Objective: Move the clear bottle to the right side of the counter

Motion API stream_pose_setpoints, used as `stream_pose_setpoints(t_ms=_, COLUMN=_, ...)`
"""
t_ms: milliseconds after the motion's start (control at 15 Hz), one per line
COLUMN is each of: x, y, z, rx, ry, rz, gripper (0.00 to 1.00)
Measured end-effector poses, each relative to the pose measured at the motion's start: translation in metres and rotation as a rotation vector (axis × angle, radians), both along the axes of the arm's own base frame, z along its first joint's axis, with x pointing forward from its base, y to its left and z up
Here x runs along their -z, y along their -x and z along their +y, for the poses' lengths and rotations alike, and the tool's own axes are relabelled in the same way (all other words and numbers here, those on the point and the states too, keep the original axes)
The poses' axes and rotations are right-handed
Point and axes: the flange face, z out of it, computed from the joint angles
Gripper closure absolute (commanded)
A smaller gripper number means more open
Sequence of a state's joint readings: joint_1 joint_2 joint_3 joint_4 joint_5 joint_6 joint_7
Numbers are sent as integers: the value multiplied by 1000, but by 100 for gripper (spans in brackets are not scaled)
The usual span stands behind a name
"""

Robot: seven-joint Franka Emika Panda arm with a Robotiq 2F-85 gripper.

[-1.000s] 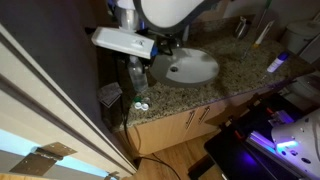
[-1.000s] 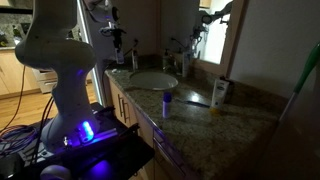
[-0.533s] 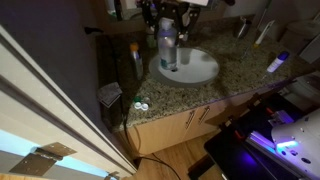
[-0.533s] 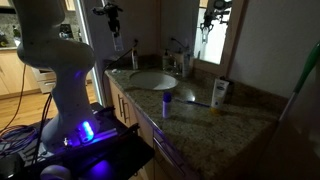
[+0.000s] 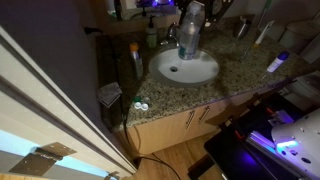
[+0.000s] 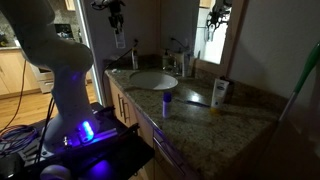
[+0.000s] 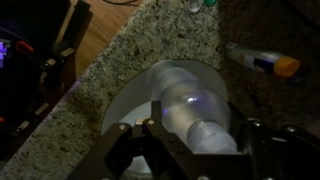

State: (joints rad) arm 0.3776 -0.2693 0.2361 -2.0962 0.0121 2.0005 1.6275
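Note:
My gripper [image 5: 190, 6] is shut on the neck of the clear bottle [image 5: 190, 34] and holds it in the air above the white sink basin [image 5: 186, 68]. The bottle hangs upright, its base above the basin's far rim. In the wrist view the jaws [image 7: 196, 140] clamp the bottle's neck, and the bottle's body [image 7: 186, 95] points down at the basin [image 7: 125, 100]. In an exterior view the gripper [image 6: 115, 12] is high above the counter's far end, with the bottle [image 6: 118, 40] below it. The speckled granite counter [image 5: 240, 66] runs on both sides of the sink.
An orange-topped bottle [image 5: 134, 56] and a small green dispenser [image 5: 152, 38] stand by the sink near the wall. A lens case [image 5: 141, 105] lies at the front edge. A blue-capped item [image 6: 167, 102] and a white bottle [image 6: 219, 92] stand further along the counter.
The gripper has lifted the clear bottle off the counter beside the sink, and carried it up and across, over the basin.

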Motion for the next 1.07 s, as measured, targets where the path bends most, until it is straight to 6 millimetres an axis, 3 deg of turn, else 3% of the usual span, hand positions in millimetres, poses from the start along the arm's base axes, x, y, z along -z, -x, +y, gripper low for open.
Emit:
stream_pose_setpoints(t_ms=133, x=9, y=-12, z=-13, rx=70, ry=5, rz=15, gripper=62)
stream_pose_setpoints(t_ms=200, x=14, y=-23, z=-29, rx=129, ry=8, rz=22, gripper=62)
stream_pose_setpoints(t_ms=400, x=23, y=-48, z=-105, rx=309, ry=4, rz=40, gripper=62)
stream_pose_setpoints(t_ms=533, x=23, y=-50, z=-164, rx=428, ry=-6, rz=43, gripper=62)
stream_pose_setpoints(t_ms=600, x=23, y=-47, z=-192, rx=485, ry=-17, rz=44, gripper=37)
stream_pose_setpoints(t_ms=667, x=22, y=-41, z=-212, rx=535, ry=-49, rz=52, gripper=37)
stream_pose_setpoints(t_ms=733, x=21, y=-35, z=-224, rx=565, ry=-77, rz=56, gripper=37)
stream_pose_setpoints(t_ms=800, x=19, y=-30, z=-228, rx=577, ry=-90, rz=54, gripper=62)
stream_pose_setpoints(t_ms=1067, x=24, y=-31, z=-230, rx=627, ry=-81, rz=54, gripper=62)
